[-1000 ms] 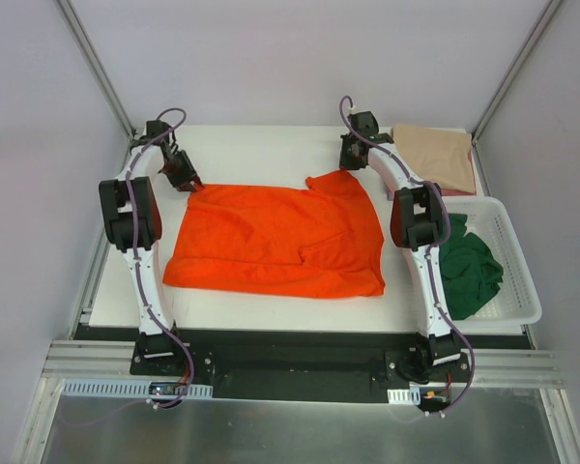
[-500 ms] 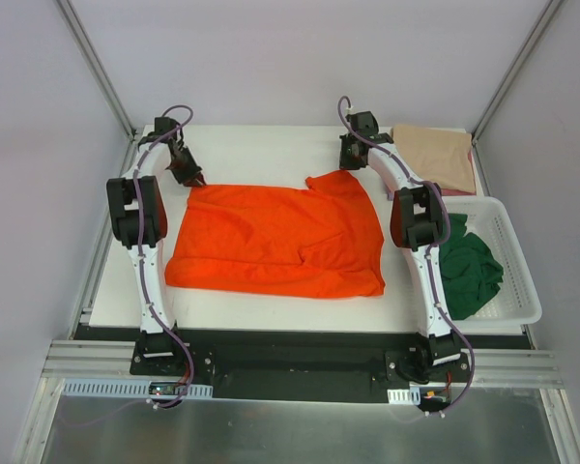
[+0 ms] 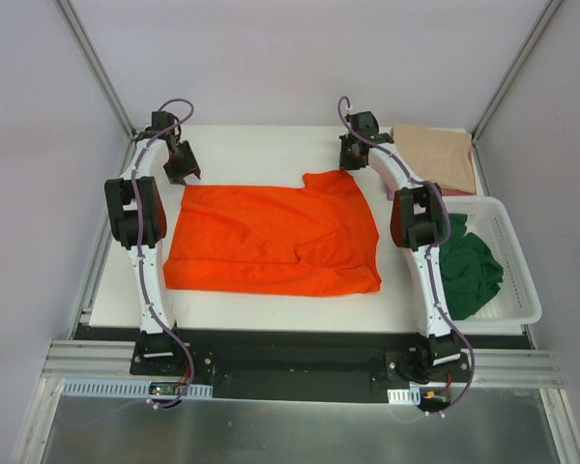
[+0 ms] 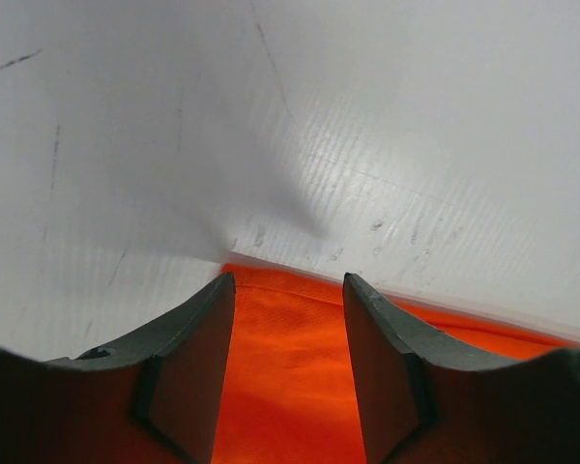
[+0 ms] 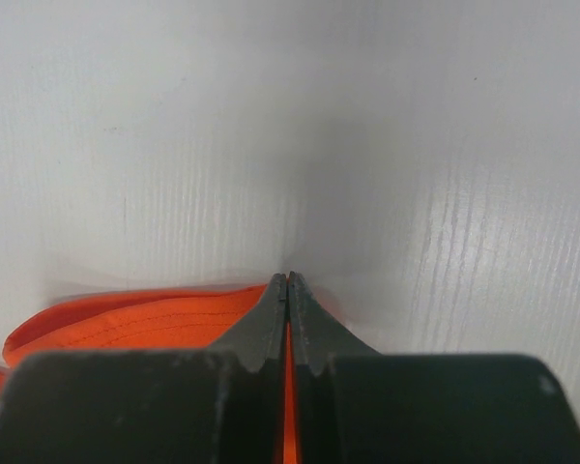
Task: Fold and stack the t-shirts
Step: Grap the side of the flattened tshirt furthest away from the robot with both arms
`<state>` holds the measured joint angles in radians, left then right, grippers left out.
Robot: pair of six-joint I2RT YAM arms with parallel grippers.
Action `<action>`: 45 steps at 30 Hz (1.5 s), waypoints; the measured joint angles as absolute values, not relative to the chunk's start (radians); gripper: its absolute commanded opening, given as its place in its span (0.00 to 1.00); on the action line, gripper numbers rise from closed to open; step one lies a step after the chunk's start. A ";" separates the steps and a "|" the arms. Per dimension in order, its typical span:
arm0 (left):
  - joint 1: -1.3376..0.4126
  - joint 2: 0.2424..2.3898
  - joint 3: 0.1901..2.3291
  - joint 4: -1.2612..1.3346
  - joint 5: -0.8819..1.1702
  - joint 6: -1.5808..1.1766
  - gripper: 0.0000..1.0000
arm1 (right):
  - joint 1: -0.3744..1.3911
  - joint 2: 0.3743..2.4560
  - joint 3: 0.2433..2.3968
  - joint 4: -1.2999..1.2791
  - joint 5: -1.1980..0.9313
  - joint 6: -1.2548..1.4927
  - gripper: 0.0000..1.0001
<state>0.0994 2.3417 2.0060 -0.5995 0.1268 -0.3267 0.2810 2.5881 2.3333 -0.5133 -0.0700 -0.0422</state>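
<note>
The bright orange t-shirt (image 3: pixel 271 239) lies spread on the white table. My left gripper (image 3: pixel 186 177) is open just above the shirt's far left corner; in the left wrist view the orange cloth (image 4: pixel 290 367) shows between my spread fingers (image 4: pixel 188 358). My right gripper (image 3: pixel 346 166) is shut on the shirt's far right corner, which is bunched up; orange cloth (image 5: pixel 145 319) is pinched between the closed jaws. A dark green t-shirt (image 3: pixel 469 271) lies in the white basket (image 3: pixel 517 280). A beige t-shirt (image 3: pixel 433 155) lies folded at the far right.
The white slatted basket stands at the right edge of the table beside my right arm. Metal frame posts (image 3: pixel 97 63) rise at the back corners. The table's front edge (image 3: pixel 300 324) runs just past the shirt's near hem.
My left gripper has let go of the shirt's far left corner and drawn back and up from it. The shirt has settled flatter and slid slightly left. The right gripper stays put.
</note>
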 measured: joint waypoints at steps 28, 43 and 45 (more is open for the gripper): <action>0.099 2.367 2.012 -0.644 0.083 -0.235 0.00 | 0.274 2.587 2.325 -0.500 -0.091 -0.045 0.00; 0.098 2.358 2.112 -0.649 0.142 -0.227 0.00 | 0.265 2.529 2.251 -0.361 -0.098 -0.046 0.00; 0.098 2.356 2.110 -0.649 0.158 -0.223 0.00 | 0.265 2.496 2.209 -0.332 -0.119 -0.047 0.00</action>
